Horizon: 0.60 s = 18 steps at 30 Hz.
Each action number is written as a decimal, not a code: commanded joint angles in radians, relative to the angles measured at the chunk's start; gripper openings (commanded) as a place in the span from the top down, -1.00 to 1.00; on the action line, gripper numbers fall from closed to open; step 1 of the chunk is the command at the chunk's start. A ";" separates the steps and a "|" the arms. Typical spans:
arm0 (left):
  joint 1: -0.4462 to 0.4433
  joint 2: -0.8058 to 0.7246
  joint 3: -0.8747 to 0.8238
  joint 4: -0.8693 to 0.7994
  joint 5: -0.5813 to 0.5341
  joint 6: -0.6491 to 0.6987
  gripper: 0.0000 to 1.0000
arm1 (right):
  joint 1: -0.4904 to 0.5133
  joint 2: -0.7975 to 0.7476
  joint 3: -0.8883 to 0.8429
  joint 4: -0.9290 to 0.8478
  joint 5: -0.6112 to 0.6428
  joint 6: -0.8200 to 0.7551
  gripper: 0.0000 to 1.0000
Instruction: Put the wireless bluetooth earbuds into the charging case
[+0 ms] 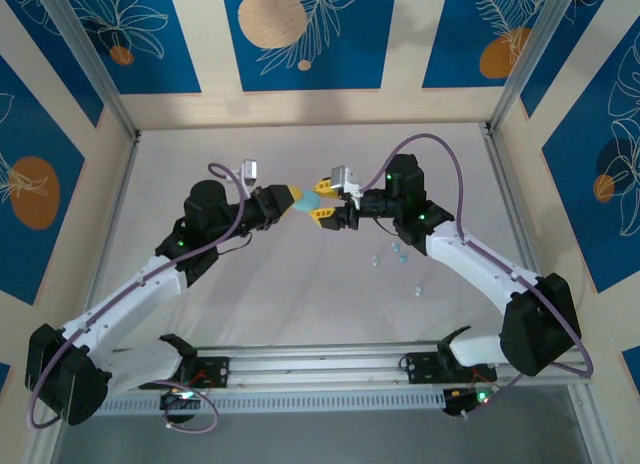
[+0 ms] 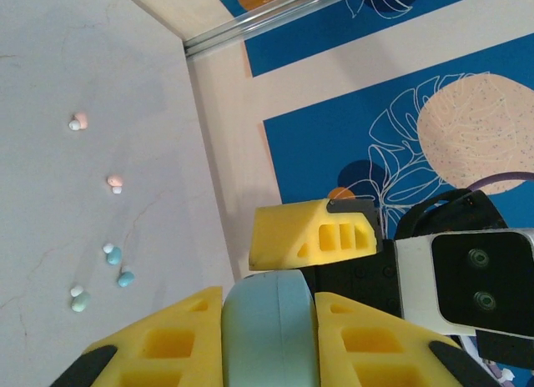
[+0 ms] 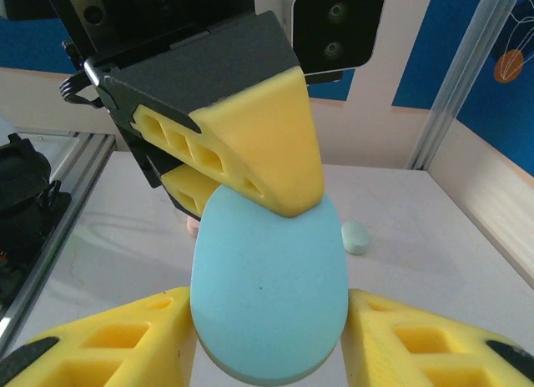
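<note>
Pastel earbuds (image 2: 114, 255) dot pale table (image 1: 300, 154), blue leaf-patterned walls (image 1: 300, 34)

Left gripper (image 1: 290, 197) and right gripper (image 1: 323, 206) are met at pale blue case (image 1: 309, 199), one at each side of case. Earbuds (image 1: 396, 250) are scattered on table (image 1: 300, 304), right of case and nearer arm bases.

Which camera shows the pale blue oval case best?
The right wrist view: the blue case shows its broad face, large and close. The left wrist view gives its narrow edge between the left tool's fingers; the top view, a small blue spot.
</note>
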 commanded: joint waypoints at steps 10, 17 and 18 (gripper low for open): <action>-0.009 -0.042 0.018 -0.021 0.001 0.179 -0.13 | -0.040 0.005 0.078 -0.115 -0.122 0.066 0.37; -0.010 -0.153 0.033 -0.212 -0.084 0.688 -0.43 | -0.061 0.003 0.111 -0.231 -0.246 0.066 0.38; -0.010 -0.165 0.038 -0.239 -0.079 0.774 -0.48 | -0.063 0.001 0.115 -0.252 -0.256 0.059 0.38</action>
